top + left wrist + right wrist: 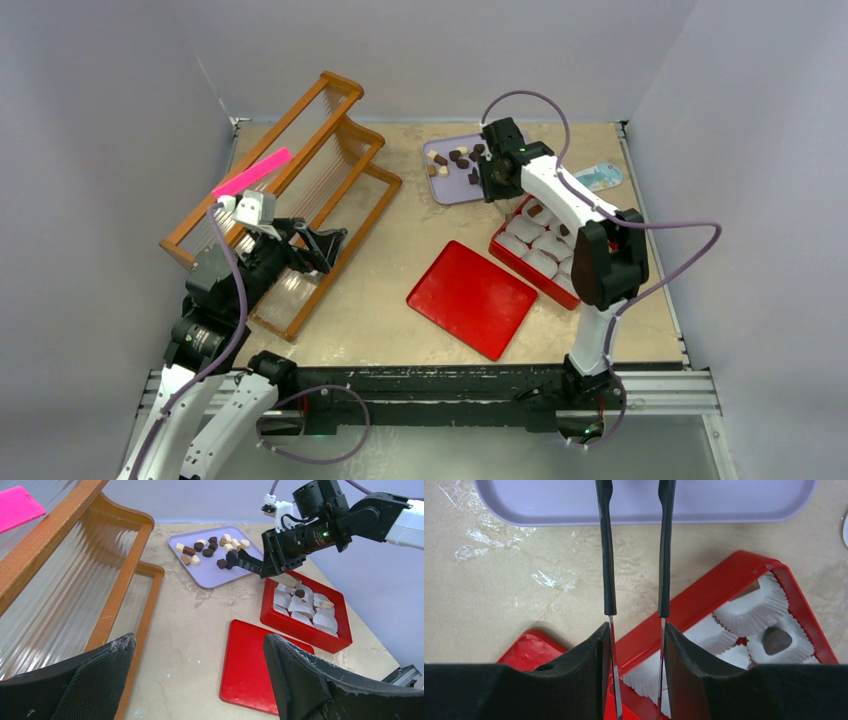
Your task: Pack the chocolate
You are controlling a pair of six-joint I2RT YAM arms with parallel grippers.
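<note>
Several chocolate pieces (458,158) (210,547), dark, brown and cream, lie on a lilac tray (445,187) (212,576) (644,500). My right gripper (491,176) (270,560) (636,630) is shut on metal tongs (239,560) (609,555). The tongs' black tips sit among the pieces at the tray's near edge; nothing shows between the arms, and the tips are cut off in the right wrist view. A red box (512,252) (300,630) (704,600) of white paper cups holds a dark piece (300,593) (776,641) and a cream one (327,604). My left gripper (325,240) (200,645) hangs open and empty.
The flat red lid (472,297) (250,665) (524,650) lies on the table in front of the box. A wooden rack (300,190) (115,580) with a pink card (252,172) (17,505) stands at the left. A small bluish packet (598,177) lies at the far right.
</note>
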